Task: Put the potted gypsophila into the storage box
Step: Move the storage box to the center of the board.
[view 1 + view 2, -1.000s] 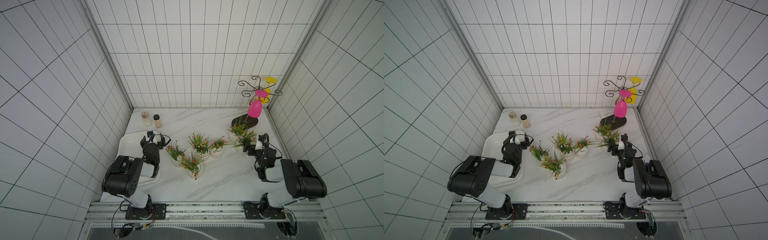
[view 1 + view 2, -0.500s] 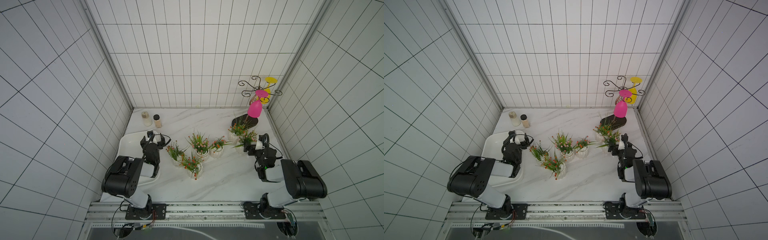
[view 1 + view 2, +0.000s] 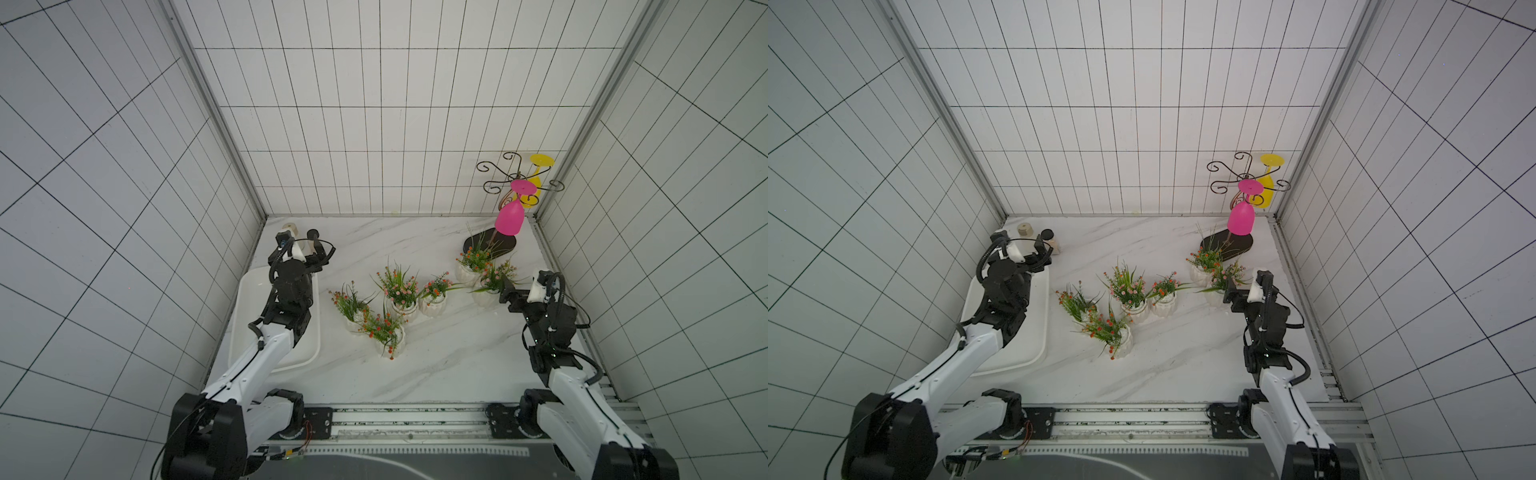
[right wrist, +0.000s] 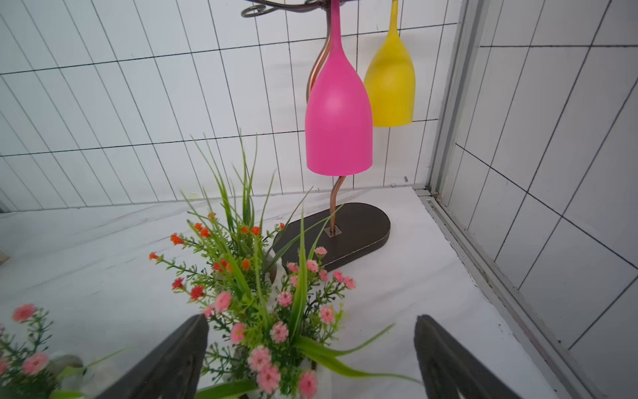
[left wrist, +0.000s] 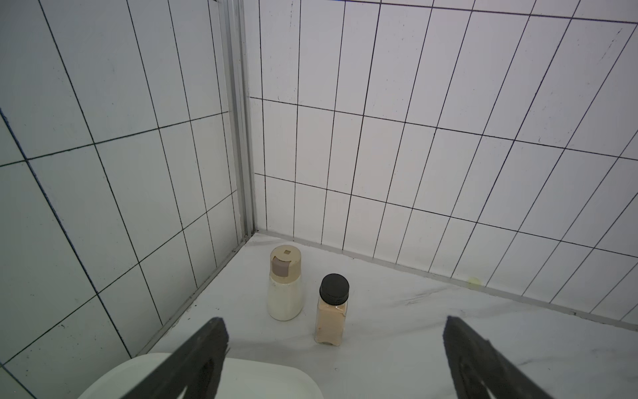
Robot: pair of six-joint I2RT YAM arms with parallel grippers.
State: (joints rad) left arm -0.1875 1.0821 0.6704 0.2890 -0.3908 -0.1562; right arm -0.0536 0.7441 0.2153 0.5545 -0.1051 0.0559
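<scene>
Several potted gypsophila in white ribbed pots stand across the middle of the marble table. The pink-flowered one (image 3: 490, 291) at the right stands beyond and below the fingers of my right gripper (image 4: 310, 345), which is open. Its fingers (image 4: 179, 359) are up beside this plant (image 4: 276, 342) without touching it. An orange-flowered pot (image 4: 221, 266) stands just behind. The storage box (image 3: 249, 291), a shallow white tray, lies at the left and holds nothing I can see. My left gripper (image 5: 335, 349) hangs open over the box's far corner (image 5: 241, 380).
A cream bottle (image 5: 284, 286) and a black-capped spice jar (image 5: 332, 314) stand in the back left corner. A metal glass rack (image 4: 345, 235) with a pink glass (image 4: 338, 117) and a yellow glass (image 4: 390, 83) stands at the back right. Tiled walls close three sides.
The right gripper's jaws have drawn in a little. Both arms have visibly shifted, raising their grippers.
</scene>
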